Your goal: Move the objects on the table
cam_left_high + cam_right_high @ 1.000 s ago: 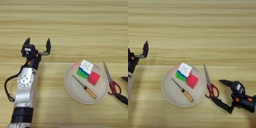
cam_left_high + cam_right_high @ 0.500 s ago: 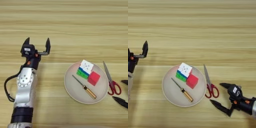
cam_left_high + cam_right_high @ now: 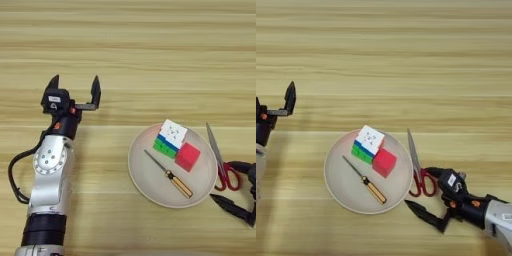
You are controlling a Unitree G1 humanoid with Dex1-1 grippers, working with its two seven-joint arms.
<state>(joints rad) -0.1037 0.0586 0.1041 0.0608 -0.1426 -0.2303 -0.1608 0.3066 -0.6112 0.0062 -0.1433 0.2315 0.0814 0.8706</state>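
silver arm (image 3: 50, 175), black gripper (image 3: 74, 86)

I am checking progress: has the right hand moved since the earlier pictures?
Yes. The right hand has moved left, toward the plate; its upper finger now reaches the red handles of the scissors.

A robot test bench, seemingly a lab; a bare wooden desk (image 3: 150, 45) fills the view. Assorted props: plate (image 3: 142, 172), screwdriver (image 3: 170, 175), scissors (image 3: 418, 167).

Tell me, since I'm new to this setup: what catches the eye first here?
A round plate in the near middle holds a puzzle cube and a screwdriver. Just right of it lie red-handled scissors, with the open right gripper at their handles. The left gripper is open, far left.
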